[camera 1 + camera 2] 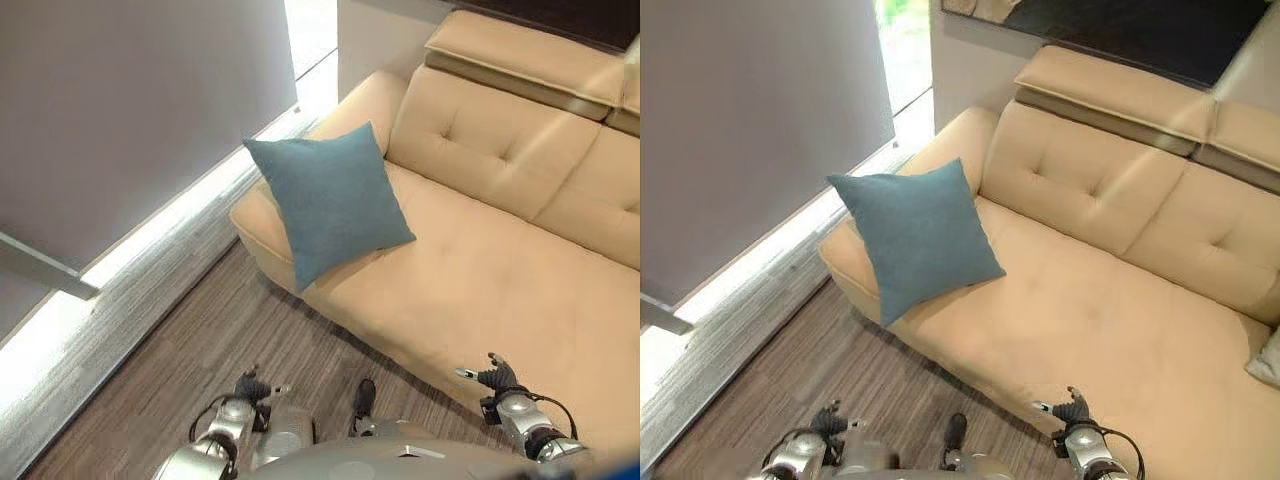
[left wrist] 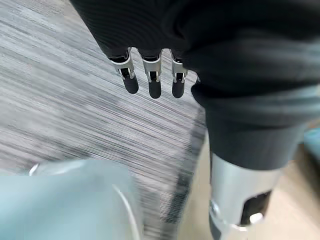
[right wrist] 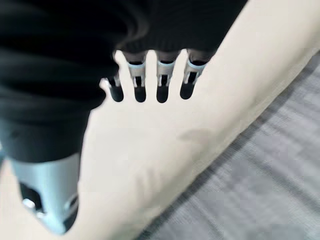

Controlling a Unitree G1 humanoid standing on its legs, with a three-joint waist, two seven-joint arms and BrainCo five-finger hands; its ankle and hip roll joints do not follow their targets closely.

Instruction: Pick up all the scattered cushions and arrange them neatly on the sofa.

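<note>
A blue cushion [image 1: 330, 200] leans on the left armrest of the tan sofa [image 1: 480, 290], tilted, its lower corner reaching down over the seat's front edge and its right corner resting on the seat. The sofa has a tufted back and raised headrests, and stands on a wood-grain floor [image 1: 200, 340] beside a pale wall with a light strip along its base. At the far right end of the seat, in the right eye view, a grey corner of what may be a second cushion [image 1: 1268, 360] shows, though too little of it is in view to be sure. The left hand [image 1: 250, 388] hangs low over the floor, well apart from the sofa; in its wrist view its fingers [image 2: 154, 82] hang straight and slightly apart, holding nothing. The right hand [image 1: 497, 378] hovers just above the seat's front edge; its fingers [image 3: 161, 85] are straight, spread in a row over the tan seat, and hold nothing.
</note>
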